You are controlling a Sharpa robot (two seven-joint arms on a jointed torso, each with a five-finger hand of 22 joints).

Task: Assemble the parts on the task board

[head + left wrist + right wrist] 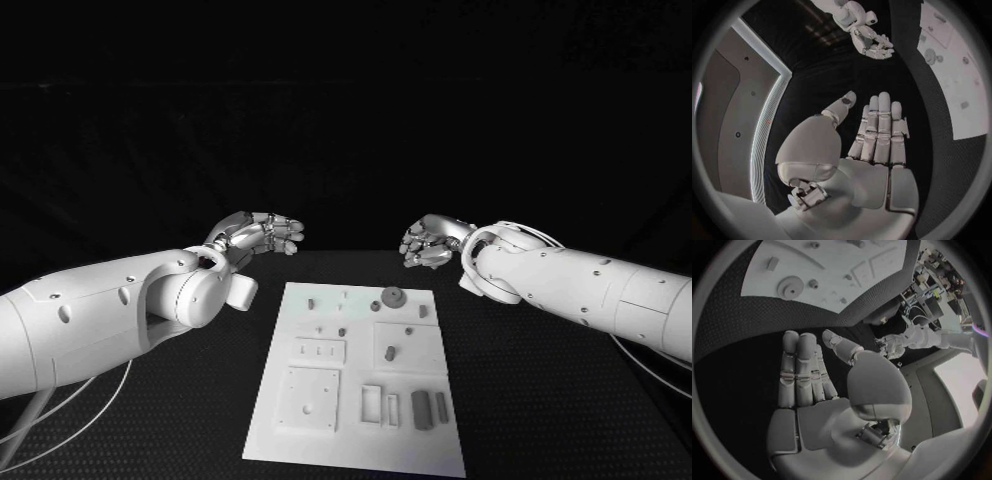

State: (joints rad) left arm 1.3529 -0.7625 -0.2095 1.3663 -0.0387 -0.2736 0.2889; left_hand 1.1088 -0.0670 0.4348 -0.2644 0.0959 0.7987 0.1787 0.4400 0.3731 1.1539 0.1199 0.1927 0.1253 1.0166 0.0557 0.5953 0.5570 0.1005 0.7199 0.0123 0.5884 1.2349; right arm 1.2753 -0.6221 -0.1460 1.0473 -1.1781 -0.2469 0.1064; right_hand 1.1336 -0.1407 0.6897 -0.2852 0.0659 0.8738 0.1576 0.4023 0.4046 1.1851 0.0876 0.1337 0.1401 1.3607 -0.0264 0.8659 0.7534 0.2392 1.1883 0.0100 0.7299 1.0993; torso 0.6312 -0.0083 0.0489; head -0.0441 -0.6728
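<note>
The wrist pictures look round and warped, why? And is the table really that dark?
Both wrist views come through a fisheye lens, so the board's straight edges bow; in the head view the board shows bright against a black table and dark background.

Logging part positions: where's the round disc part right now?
Head view: the disc sits at the far end of the task board, right of centre, closest to the right hand, which hovers beyond the board's far edge.

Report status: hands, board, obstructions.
Left hand open, empty, beyond the board's far left corner. Right hand open, empty, beyond its far right. Task board untouched, parts on it. Nothing obstructing.
</note>
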